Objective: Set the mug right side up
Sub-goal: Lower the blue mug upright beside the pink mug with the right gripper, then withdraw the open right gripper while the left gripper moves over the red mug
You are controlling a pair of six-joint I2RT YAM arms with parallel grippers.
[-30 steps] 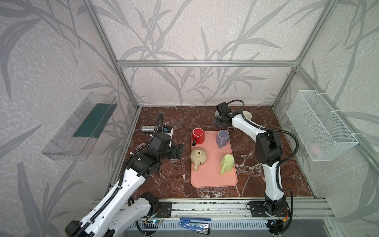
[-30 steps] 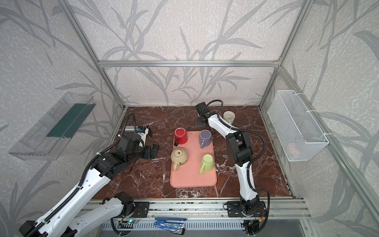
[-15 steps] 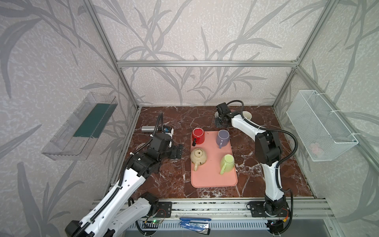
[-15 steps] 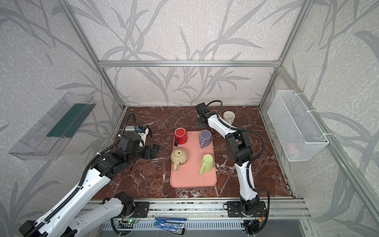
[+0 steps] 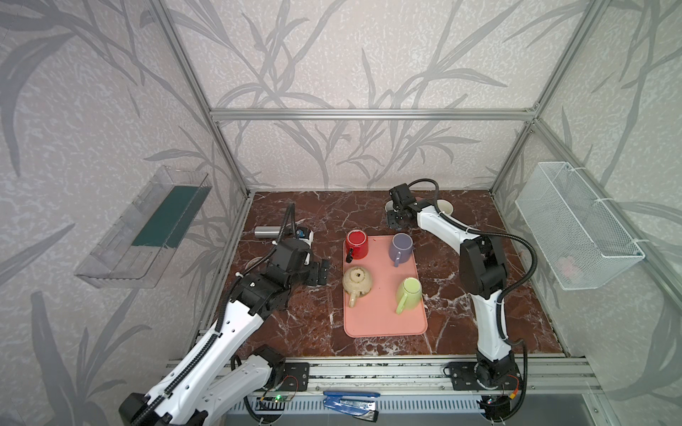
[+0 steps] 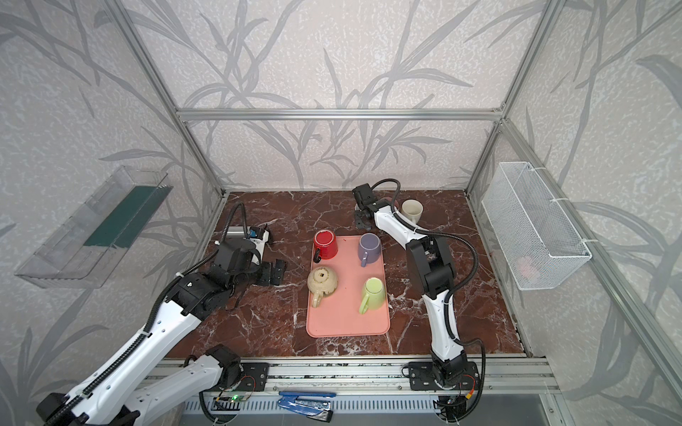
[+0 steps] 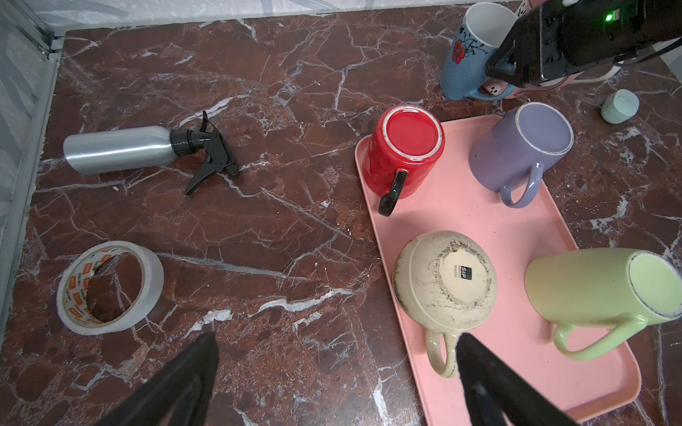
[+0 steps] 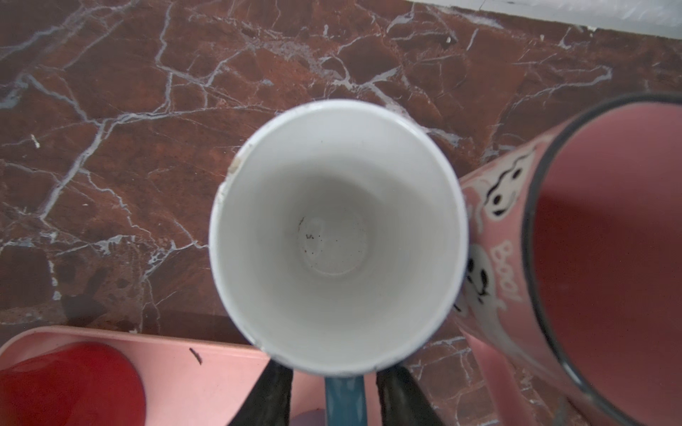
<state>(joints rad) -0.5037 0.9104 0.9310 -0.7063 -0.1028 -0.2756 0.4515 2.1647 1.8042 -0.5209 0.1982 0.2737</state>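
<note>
- Blue-glazed outside and white inside, the mug (image 8: pixel 332 236) stands mouth up on the bench (image 8: pixel 110 110). It is toward the back, just behind the far edge of the pink tray (image 8: pixel 206 369) and close beside a pink ghost mug (image 8: pixel 598 236), which is also upright.
- The right fingers (image 8: pixel 273 394) flank the mug's handle (image 8: pixel 344 402). They are parted, with a sliver of gap showing on each side, and grip nothing.
- The left fingers (image 7: pixel 177 383) are spread wide and empty. They hover over the bench just left of the tray, near the beige mug's handle but not around it.
- Judged from this, the turn looks done for the blue mug, which rests on its own base with nothing holding it. What seems left there is for the right arm to draw clear without clipping the handle or nudging the ghost mug.
- On the tray, the red mug (image 7: pixel 407 144), purple mug (image 7: pixel 524 147), beige mug (image 7: pixel 446 276) and green mug (image 7: pixel 590 284) all sit bottom up.
- Whether those four belong to the task cannot be told from the pictures. If they do, most of the work remains, and both arms are placed near them.
</note>
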